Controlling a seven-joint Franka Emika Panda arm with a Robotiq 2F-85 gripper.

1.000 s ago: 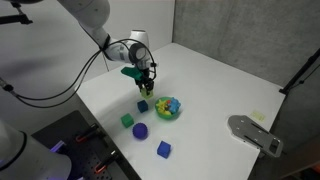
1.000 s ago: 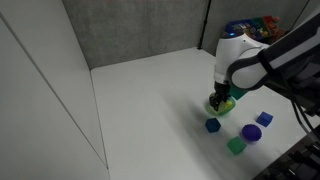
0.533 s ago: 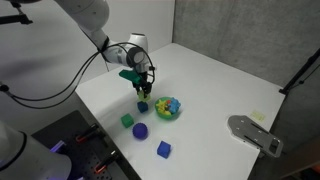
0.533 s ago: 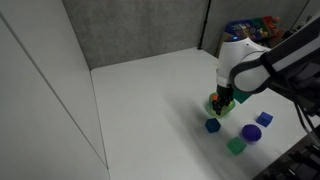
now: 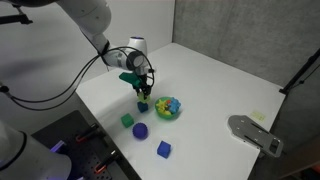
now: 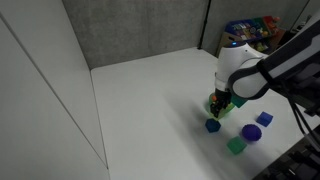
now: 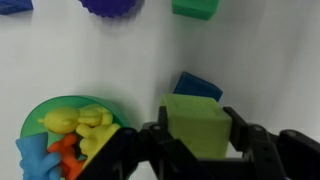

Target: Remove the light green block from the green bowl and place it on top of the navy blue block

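Observation:
In the wrist view my gripper (image 7: pixel 197 128) is shut on the light green block (image 7: pixel 195 122), which fills the space between the jaws. The navy blue block (image 7: pixel 198 85) shows just beyond it, partly covered, on the white table. The green bowl (image 7: pixel 40 115) sits at the lower left with small colourful figures inside. In both exterior views the gripper (image 5: pixel 141 92) (image 6: pixel 222 105) hangs just above the navy blue block (image 5: pixel 143 106) (image 6: pixel 212 125), with the green bowl (image 5: pixel 169 108) (image 6: pixel 229 102) beside it.
A saturated green cube (image 5: pixel 127 120) (image 7: pixel 195 8), a rounded purple piece (image 5: pixel 141 131) (image 7: pixel 112 5) and a violet-blue cube (image 5: pixel 164 149) lie on the white table (image 5: pixel 220 80). A grey device (image 5: pixel 255 132) lies near one table edge.
The gripper with the light green block has moved slightly lower and closer over the navy blue block. Nothing else moved.

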